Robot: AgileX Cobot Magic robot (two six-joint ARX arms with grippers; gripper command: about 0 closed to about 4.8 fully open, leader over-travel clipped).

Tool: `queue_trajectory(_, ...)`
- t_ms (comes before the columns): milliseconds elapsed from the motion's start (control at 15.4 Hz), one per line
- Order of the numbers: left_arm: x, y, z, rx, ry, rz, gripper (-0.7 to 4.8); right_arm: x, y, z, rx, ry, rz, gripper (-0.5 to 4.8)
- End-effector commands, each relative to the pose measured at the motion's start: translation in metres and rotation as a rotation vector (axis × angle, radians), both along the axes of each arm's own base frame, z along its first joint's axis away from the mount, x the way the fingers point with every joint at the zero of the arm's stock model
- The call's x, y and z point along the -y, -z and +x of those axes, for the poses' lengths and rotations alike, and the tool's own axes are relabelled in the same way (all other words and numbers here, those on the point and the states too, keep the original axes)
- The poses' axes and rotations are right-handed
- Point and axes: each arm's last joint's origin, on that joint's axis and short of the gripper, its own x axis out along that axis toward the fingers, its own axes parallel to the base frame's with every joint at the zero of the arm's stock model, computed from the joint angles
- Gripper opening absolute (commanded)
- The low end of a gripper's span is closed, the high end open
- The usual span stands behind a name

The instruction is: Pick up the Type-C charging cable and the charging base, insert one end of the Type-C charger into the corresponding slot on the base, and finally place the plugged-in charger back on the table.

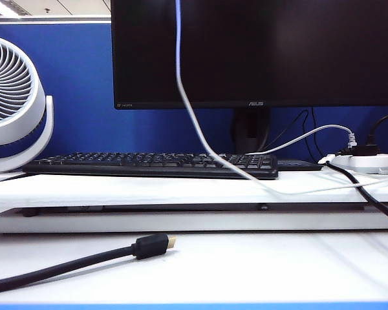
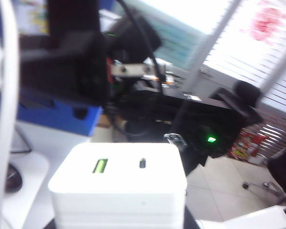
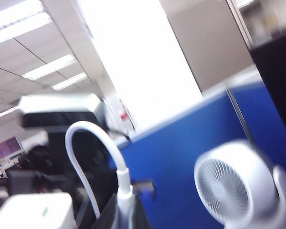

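**Item record: Type-C cable and charger block, both held aloft**

Charging base [image 2: 118,183]: small white boxy block with rounded edges, seen close in the left wrist view, face turned toward the camera and showing a green port [image 2: 100,165] beside the small dark slot [image 2: 142,163]. It sits at the left gripper [image 2: 119,224], whose fingers are hidden under the block; the part-way opening suggests they are grasping its sides, though the contact itself is not visible. Judged rigid, light, smooth-skinned and liable to twist in a narrow pinch; best held across two flat opposing sides, leaving the port face clear.

Type-C charging cable [image 3: 86,157]: thin, white, limp. In the right wrist view it rises from the right gripper [image 3: 124,217], arches over and falls away; the fingers are clenched on it just behind the plug collar. In the exterior view a length of it [image 1: 193,123] hangs from above the frame, past the monitor [image 1: 310,51] and keyboard [image 1: 155,165], and trails across the shelf of the table [image 1: 84,190]. Judged soft along its run, stiff only at the plug, so a hold close to the plug is what gives aim.

Neither gripper appears in the exterior view. Plug and slot are not yet mated.
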Motion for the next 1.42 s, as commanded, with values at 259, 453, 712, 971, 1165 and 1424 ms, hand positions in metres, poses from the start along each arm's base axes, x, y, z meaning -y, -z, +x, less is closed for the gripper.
queue_trajectory(259, 0.026, -0.004, -0.027, 0.167, 0.212, -0.085, -0.06, 0.005, -0.022, -0.023, 0.119, -0.076, 0.111, -0.05)
queue_trajectory(453, 0.032, -0.003, -0.034, 0.211, 0.269, -0.112, -0.06, 0.009, -0.028, -0.035, 0.149, -0.083, 0.114, -0.05)
queue_trajectory(712, 0.030, -0.005, -0.036, 0.213, 0.356, -0.154, -0.06, 0.016, -0.033, -0.044, 0.205, -0.057, 0.109, -0.05)
queue_trajectory(971, 0.031, -0.006, -0.034, 0.254, 0.290, -0.143, -0.06, 0.024, -0.036, -0.047, 0.220, -0.037, 0.111, -0.05)
queue_trajectory(1165, 0.035, -0.003, -0.023, 0.313, -0.049, -0.014, -0.06, 0.023, -0.037, -0.051, 0.208, -0.067, 0.107, -0.05)
queue_trajectory(1424, 0.037, -0.009, -0.018, 0.335, -0.222, -0.009, -0.06, 0.021, -0.037, -0.051, 0.181, -0.087, 0.112, -0.05)
